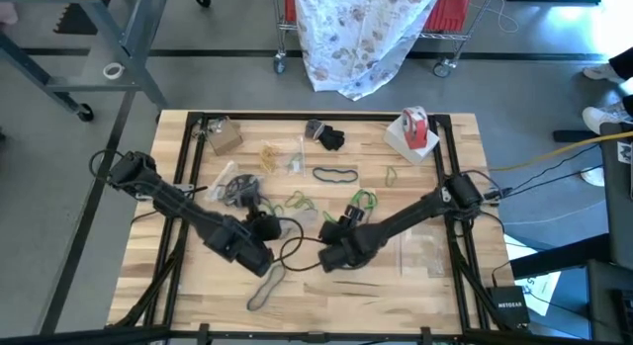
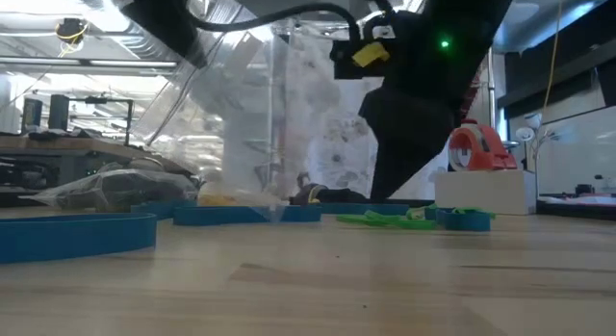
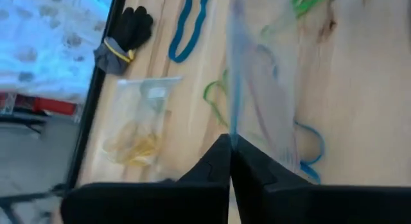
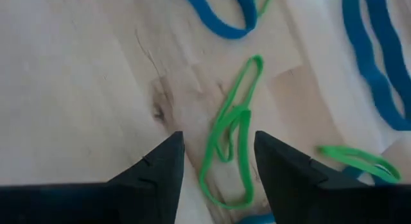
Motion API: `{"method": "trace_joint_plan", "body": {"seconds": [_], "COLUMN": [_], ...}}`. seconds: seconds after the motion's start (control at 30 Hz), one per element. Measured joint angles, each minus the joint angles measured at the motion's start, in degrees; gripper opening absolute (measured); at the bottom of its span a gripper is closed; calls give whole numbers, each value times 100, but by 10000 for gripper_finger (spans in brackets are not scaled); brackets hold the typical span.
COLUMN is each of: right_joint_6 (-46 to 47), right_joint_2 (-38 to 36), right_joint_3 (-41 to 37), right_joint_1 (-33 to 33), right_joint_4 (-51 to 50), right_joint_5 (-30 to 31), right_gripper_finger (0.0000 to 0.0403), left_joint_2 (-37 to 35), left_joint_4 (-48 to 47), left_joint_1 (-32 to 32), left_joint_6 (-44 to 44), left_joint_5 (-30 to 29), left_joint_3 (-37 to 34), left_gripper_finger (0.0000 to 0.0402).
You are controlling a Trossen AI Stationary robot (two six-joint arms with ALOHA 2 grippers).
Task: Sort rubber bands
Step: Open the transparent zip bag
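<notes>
Rubber bands lie loose across the middle of the wooden table [image 1: 415, 276]: green ones [image 1: 362, 198], a teal-blue one [image 1: 336, 174] and an olive-tan loop [image 1: 265, 286]. In the low view, teal bands [image 2: 245, 214] and green bands [image 2: 414, 218] lie flat. My left gripper [image 3: 230, 147] is near the table's middle [image 1: 265, 224], shut on a clear plastic bag [image 3: 263, 76]. My right gripper [image 4: 218, 153] is open just above the wood [image 1: 341, 221]. Its fingers stand on either side of a doubled green band [image 4: 231, 134], and I cannot tell whether they touch it. My left gripper pinches the clear bag between its two shut fingers at the bag's edge, where a thin teal strip [image 3: 232, 124] runs away from the fingertips. The bag stands out ahead of the fingers, off the wood there. Bands on the table show through it.
A clear bag of tan bands [image 1: 272, 155] and a black glove-like bundle [image 1: 326, 137] lie toward the far edge. A red-and-white tape roll [image 1: 415, 128] sits on a white box at the far right. Another clear bag [image 1: 227, 182] lies beside the left arm. A black frame runs round the table.
</notes>
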Motion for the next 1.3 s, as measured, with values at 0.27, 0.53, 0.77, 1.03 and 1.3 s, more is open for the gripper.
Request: {"method": "trace_joint_plan", "body": {"seconds": [0.27, 0.53, 0.77, 1.03, 1.3], "right_joint_6": [-303, 0, 1420, 1609, 1864], "right_joint_2": [-588, -221, 370, 407, 385], "right_joint_3": [363, 493, 472, 474, 483], "right_joint_1": [737, 1774, 1709, 1345, 1187], "right_joint_4": [547, 3263, 3706, 3589, 3012], "right_joint_5": [-702, 1794, 2854, 3322, 3036], "right_gripper_finger": [182, 182, 182, 182, 153], "left_joint_2": [0, 0, 98, 125, 122], "left_joint_4": [1190, 3741, 4846, 4953, 4866], "left_joint_1": [-254, -233, -98, -73, -69], "left_joint_6": [115, 499, 389, 503, 699], "left_joint_5": [1032, 1397, 1380, 1348, 1352], "left_joint_3": [-159, -769, -1055, -1139, -1141], "left_gripper_finger": [0, 0, 0, 0, 0]}}
